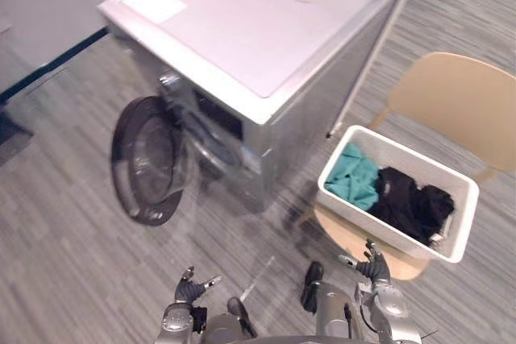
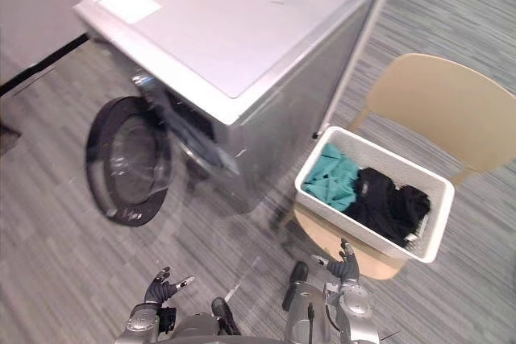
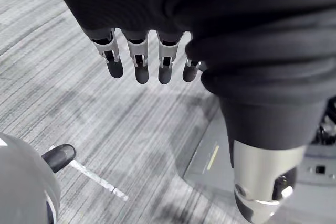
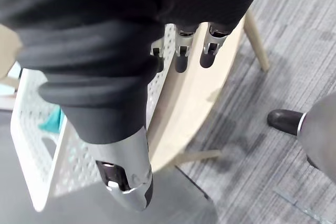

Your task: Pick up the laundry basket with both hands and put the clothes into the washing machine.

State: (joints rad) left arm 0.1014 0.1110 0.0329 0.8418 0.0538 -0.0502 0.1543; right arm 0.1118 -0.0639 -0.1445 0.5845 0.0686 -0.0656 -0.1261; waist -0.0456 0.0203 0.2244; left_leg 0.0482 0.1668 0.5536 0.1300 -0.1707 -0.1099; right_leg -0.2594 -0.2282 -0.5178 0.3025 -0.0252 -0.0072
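A white perforated laundry basket (image 1: pixel 463 199) rests on the seat of a tan chair (image 1: pixel 455 98). Inside lie a teal garment (image 1: pixel 355 175) and black clothes (image 1: pixel 411 199). To its left stands the silver washing machine (image 1: pixel 250 30), its round door (image 1: pixel 145 159) swung open toward the floor side. My right hand (image 1: pixel 373 266) hovers open just below the basket's near corner, not touching it; the right wrist view shows its fingers (image 4: pixel 181 56) straight beside the basket wall (image 4: pixel 37 140). My left hand (image 1: pixel 192 286) hangs open over bare floor, fingers (image 3: pixel 136 61) relaxed.
Grey striped carpet covers the floor. A strip of pale tape (image 1: pixel 256 278) lies on the floor between my hands. A wall with a dark baseboard (image 1: pixel 48 66) runs behind the washer at the left.
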